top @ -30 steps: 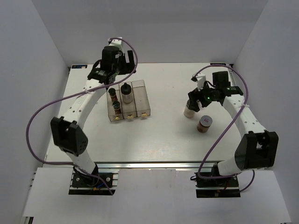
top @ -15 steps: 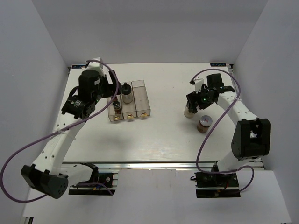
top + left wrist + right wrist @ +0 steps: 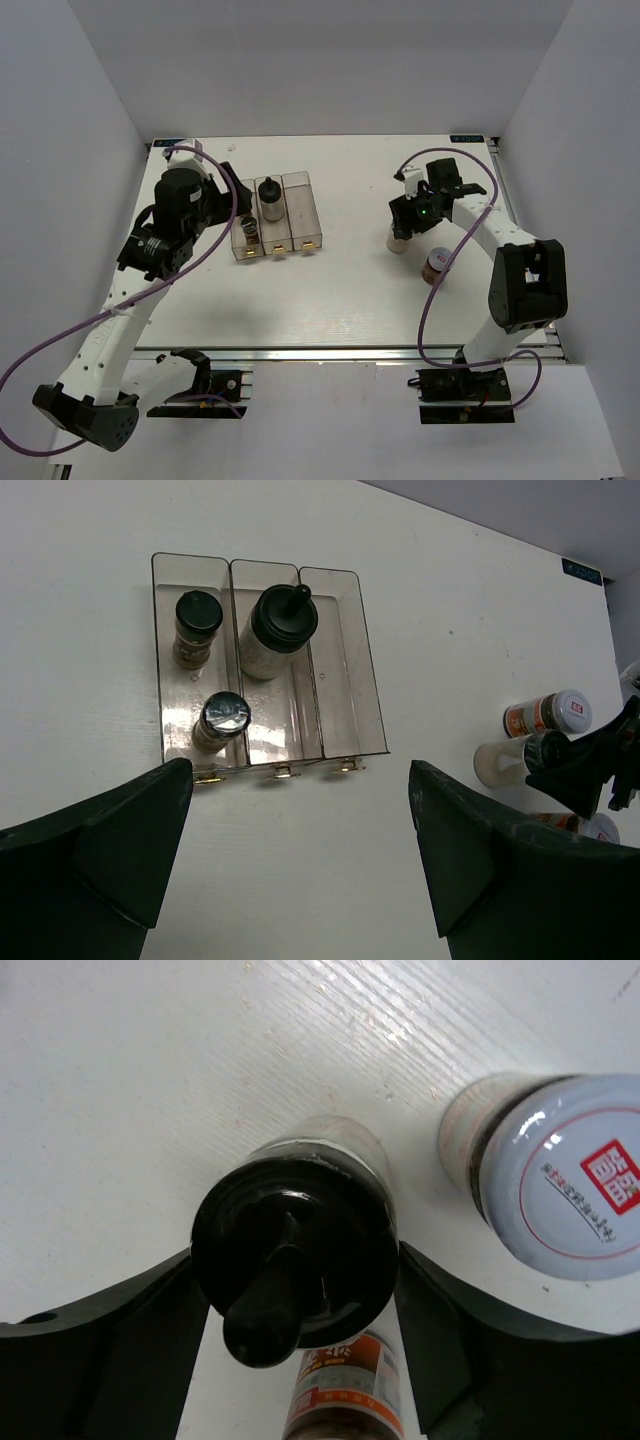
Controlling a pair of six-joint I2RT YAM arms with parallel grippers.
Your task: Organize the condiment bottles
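right wrist: black-capped bottle point(image 3: 293, 1245) between the fingers point(image 3: 120, 1340) of the right gripper point(image 3: 296, 1260).

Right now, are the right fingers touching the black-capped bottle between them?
Cannot tell. In the right wrist view the right fingers flank the black-capped bottle with no visible gap, but black on black hides any contact.
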